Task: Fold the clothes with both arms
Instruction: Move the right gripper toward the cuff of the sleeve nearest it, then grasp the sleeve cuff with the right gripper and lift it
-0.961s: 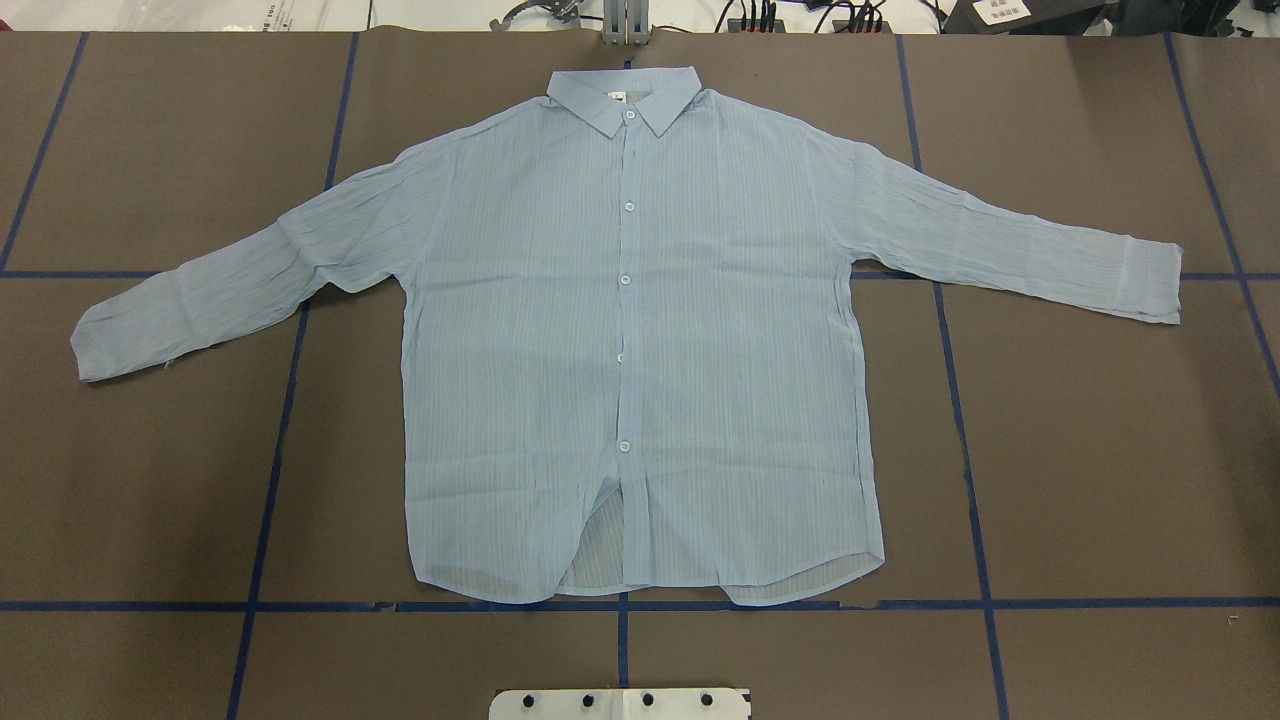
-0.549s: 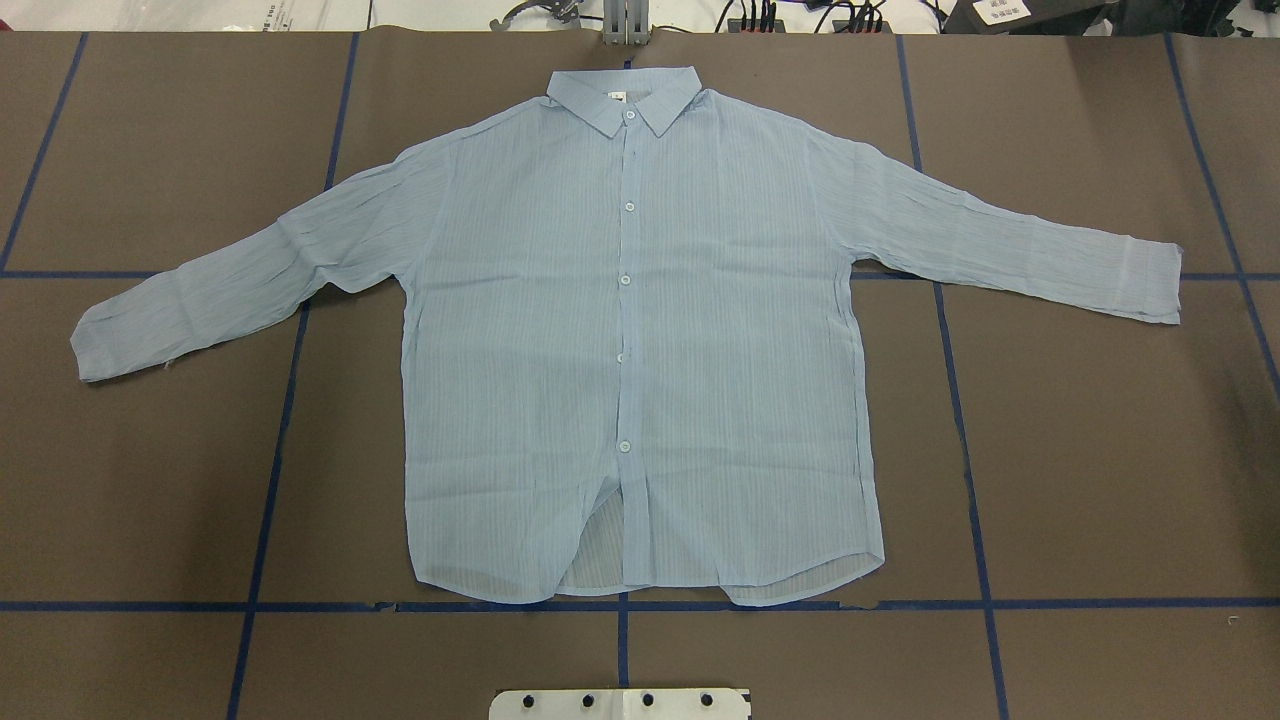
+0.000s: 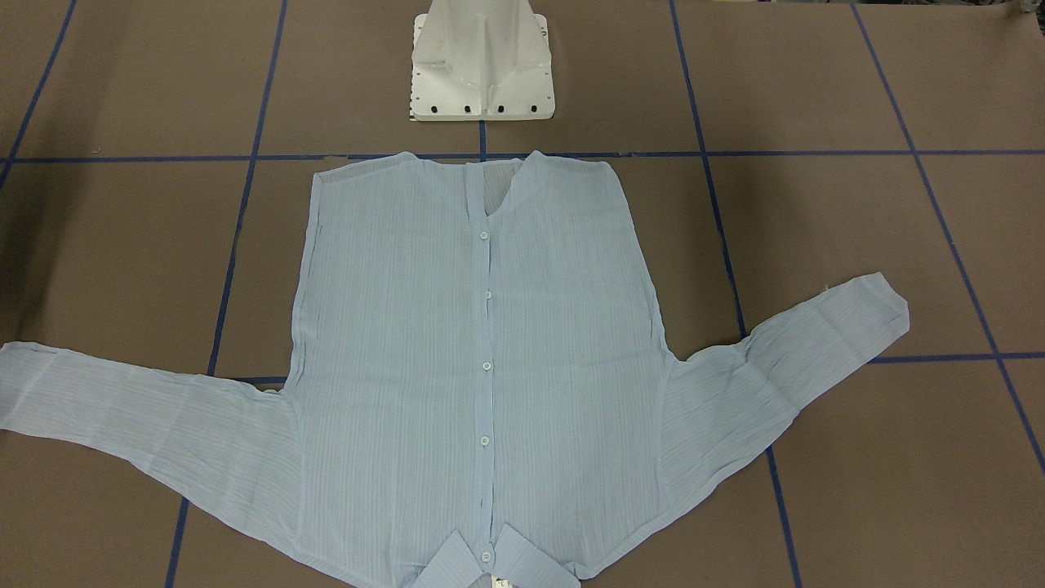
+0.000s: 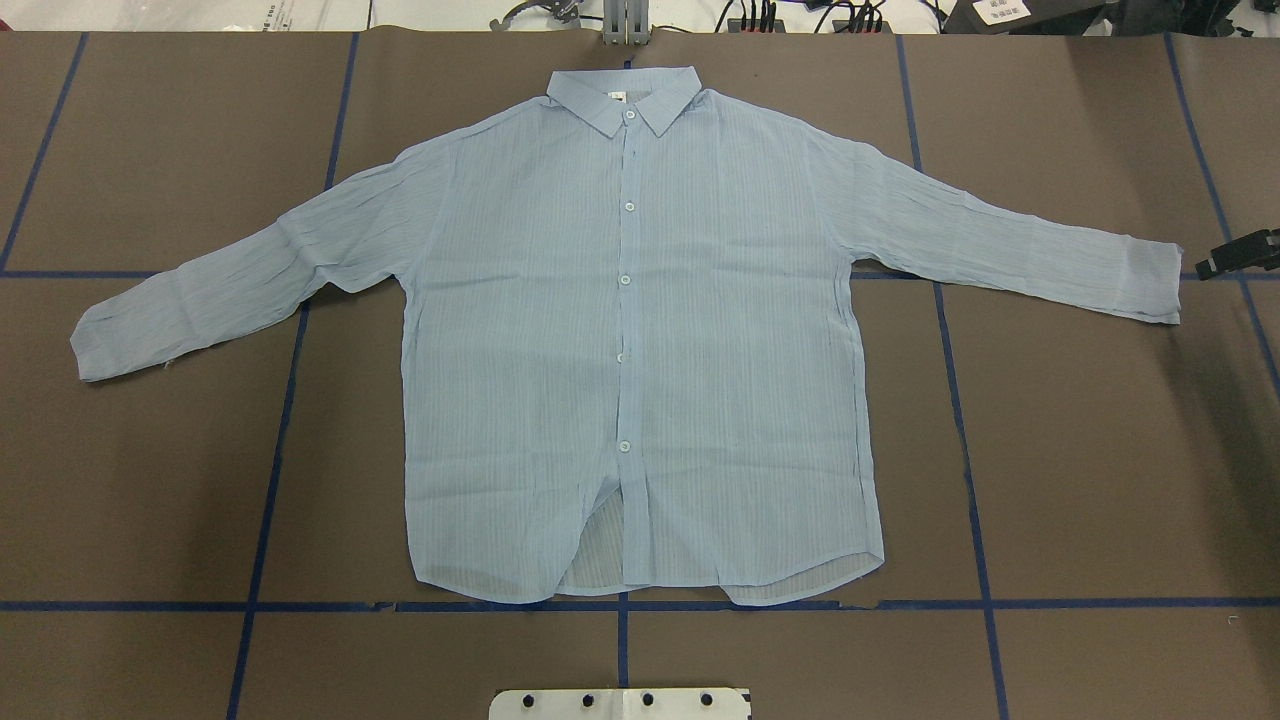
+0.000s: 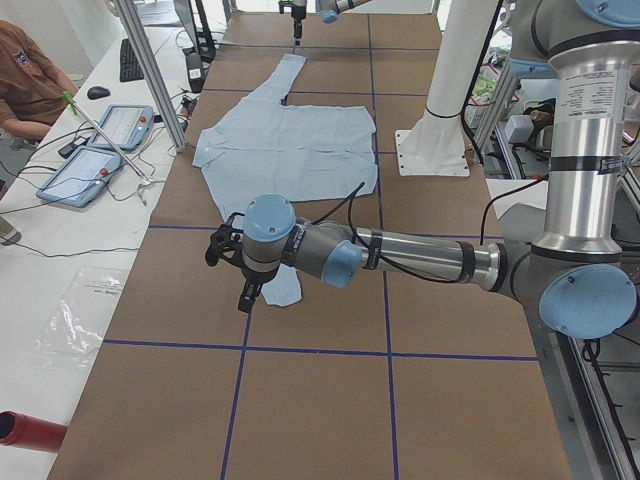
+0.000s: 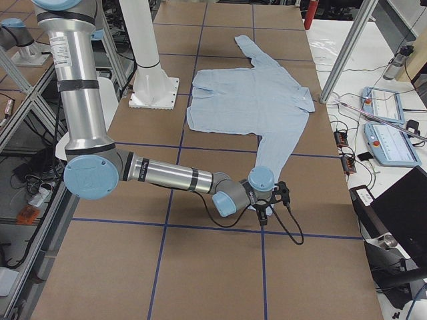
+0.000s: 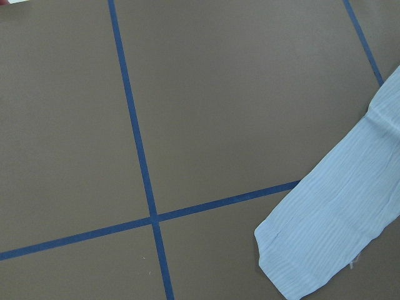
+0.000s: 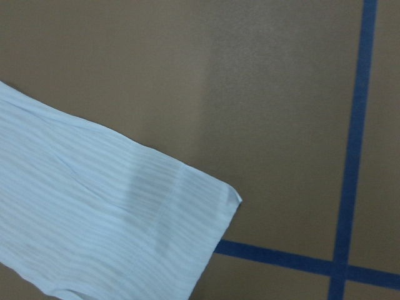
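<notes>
The light blue striped shirt [image 4: 640, 350] lies flat and buttoned, collar at the far side, both sleeves spread outward. My right gripper [image 4: 1240, 255] just enters the overhead view at the right edge, close beside the right cuff [image 4: 1150, 282] and apart from it; I cannot tell whether it is open or shut. The right wrist view shows that cuff [image 8: 125, 231] and no fingers. My left gripper [image 5: 240, 280] hovers by the left cuff [image 5: 285, 285], seen only from the side, so I cannot tell its state. The left wrist view shows the left cuff [image 7: 325, 237].
The white pedestal base [image 3: 482, 65] stands just past the shirt's hem. Blue tape lines [image 4: 270, 450] cross the brown table. A person's sleeve [image 5: 25, 80], two tablets [image 5: 90, 160] and metal frame posts [image 5: 155, 75] line the table's operator side.
A black part of my right gripper has come into the overhead view at the right edge, next to the right cuff. The shirt has not moved.
</notes>
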`<state>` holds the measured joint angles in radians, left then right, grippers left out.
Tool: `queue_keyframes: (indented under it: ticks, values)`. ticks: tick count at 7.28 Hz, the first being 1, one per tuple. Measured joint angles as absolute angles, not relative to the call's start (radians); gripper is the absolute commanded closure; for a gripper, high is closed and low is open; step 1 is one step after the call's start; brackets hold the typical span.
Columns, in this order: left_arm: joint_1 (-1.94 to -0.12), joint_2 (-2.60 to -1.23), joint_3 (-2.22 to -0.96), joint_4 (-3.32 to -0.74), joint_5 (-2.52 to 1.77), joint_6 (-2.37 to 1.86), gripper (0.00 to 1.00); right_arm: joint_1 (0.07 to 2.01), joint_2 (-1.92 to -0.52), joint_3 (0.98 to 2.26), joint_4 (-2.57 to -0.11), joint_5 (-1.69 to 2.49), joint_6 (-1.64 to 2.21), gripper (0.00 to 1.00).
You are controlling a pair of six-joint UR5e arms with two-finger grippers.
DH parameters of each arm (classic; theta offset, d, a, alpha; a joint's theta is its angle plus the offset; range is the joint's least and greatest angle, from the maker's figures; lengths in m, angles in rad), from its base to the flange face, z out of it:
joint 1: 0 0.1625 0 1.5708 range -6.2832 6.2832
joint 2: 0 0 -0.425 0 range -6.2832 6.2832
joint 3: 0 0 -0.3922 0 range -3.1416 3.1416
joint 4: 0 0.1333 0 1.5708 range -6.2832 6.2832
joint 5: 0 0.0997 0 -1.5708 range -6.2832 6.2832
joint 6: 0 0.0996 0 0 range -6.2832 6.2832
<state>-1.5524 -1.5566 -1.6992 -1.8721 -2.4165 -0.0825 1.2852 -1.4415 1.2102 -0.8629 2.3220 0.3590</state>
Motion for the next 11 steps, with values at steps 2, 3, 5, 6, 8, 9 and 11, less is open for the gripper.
queue_keyframes:
  ticks: [2,3,5,6,8,9,11]
  values:
    - [-1.552,-1.556,-1.697,-1.880,-2.415,-0.085,0.00,1.238,-1.437,1.202,-0.863,2.315,0.379,0.05]
    - [-1.552,-1.556,-1.697,-1.882,-2.415,-0.086,0.00,1.226,-1.436,1.193,-0.864,2.314,0.382,0.16]
    - [-1.552,-1.556,-1.697,-1.883,-2.417,-0.087,0.00,1.209,-1.435,1.187,-0.866,2.316,0.384,0.50]
    - [-1.553,-1.557,-1.696,-1.883,-2.417,-0.086,0.00,1.207,-1.434,1.187,-0.868,2.316,0.382,0.65]
    - [-1.553,-1.557,-1.695,-1.883,-2.418,-0.086,0.00,1.206,-1.433,1.186,-0.872,2.316,0.376,0.66]
    - [-1.553,-1.557,-1.694,-1.883,-2.418,-0.086,0.00,1.206,-1.433,1.186,-0.875,2.316,0.375,0.68]
    - [-1.552,-1.557,-1.694,-1.883,-2.421,-0.086,0.00,1.205,-1.433,1.187,-0.877,2.316,0.375,0.83]
